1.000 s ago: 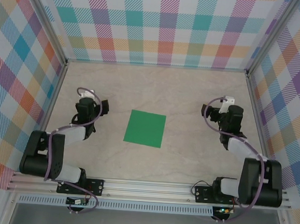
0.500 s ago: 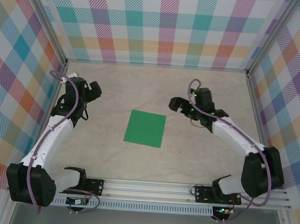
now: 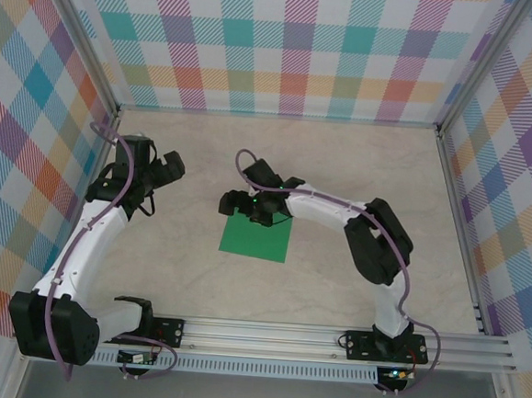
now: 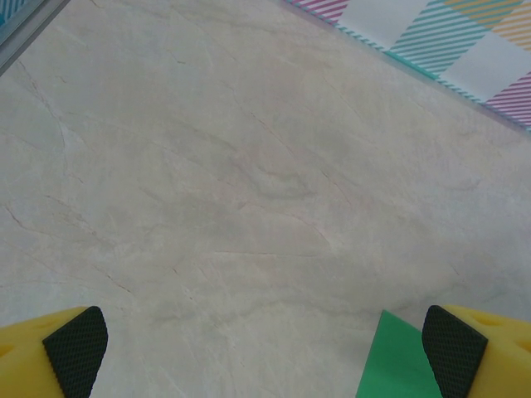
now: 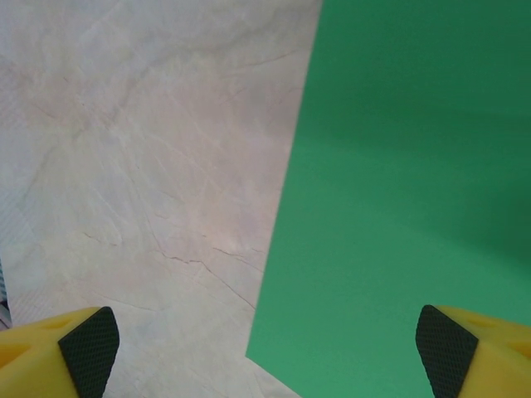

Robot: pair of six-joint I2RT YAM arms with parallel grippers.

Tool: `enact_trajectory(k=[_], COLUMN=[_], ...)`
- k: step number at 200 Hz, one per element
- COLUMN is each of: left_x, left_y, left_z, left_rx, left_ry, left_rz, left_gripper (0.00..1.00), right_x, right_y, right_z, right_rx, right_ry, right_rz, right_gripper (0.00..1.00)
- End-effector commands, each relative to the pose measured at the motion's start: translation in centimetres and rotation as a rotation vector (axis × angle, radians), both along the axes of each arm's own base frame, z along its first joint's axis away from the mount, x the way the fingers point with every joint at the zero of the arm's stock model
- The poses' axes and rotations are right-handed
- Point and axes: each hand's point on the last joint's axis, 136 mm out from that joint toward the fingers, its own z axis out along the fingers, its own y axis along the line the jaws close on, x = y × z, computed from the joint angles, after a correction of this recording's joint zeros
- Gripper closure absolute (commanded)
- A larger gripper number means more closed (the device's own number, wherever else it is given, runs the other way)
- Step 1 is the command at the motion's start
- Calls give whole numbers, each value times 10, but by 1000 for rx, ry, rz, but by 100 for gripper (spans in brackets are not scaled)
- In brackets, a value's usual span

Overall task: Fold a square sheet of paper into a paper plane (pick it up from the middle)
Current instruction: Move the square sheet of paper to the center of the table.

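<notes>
The square sheet of paper [image 3: 257, 240] is bright green and lies flat and unfolded in the middle of the table. My right gripper [image 3: 236, 205] reaches across from the right and hovers over the sheet's far left corner. Its jaws are open and empty. In the right wrist view the sheet [image 5: 415, 182] fills the right half, and the right gripper [image 5: 267, 355] straddles its left edge. My left gripper [image 3: 170, 166] is open over bare table, to the left of the sheet. Beside the left gripper [image 4: 265, 352], a corner of the sheet [image 4: 397, 365] shows. The paper plane is not yet folded.
The pale marble-patterned table [image 3: 343, 159] is enclosed by plaid walls [image 3: 287, 44] at the back and both sides. An aluminium rail [image 3: 265, 333] with both arm bases runs along the near edge. The right arm's elbow [image 3: 378, 240] sits right of the sheet.
The right arm has swung left across the table, from the right side to above the sheet's far left corner. The left arm stretched forward earlier and has barely moved since.
</notes>
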Motion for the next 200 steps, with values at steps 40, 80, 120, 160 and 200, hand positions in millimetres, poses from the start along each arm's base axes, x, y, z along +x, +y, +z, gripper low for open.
enact_trajectory(k=[40, 80, 120, 160, 200], left_x=[-5, -6, -6, -4, -6], left_y=[3, 3, -12, -18, -17], left_z=[-8, -9, -5, -8, -10], left_rx=[27, 24, -53, -81, -84], left_ry=[24, 21, 5, 12, 26], left_rz=[4, 7, -44, -57, -52], left_gripper=[0, 0, 0, 0, 0], right_x=[-23, -70, -131, -99, -78], right_y=[-4, -64, -127, -114, -169], right_z=[-39, -67, -68, 2, 7], right_rx=[-194, -337, -427, -372, -591], right_ry=[140, 193, 271, 106, 81], right_rz=[40, 156, 315, 207, -72], right_gripper=[6, 5, 5, 1, 0])
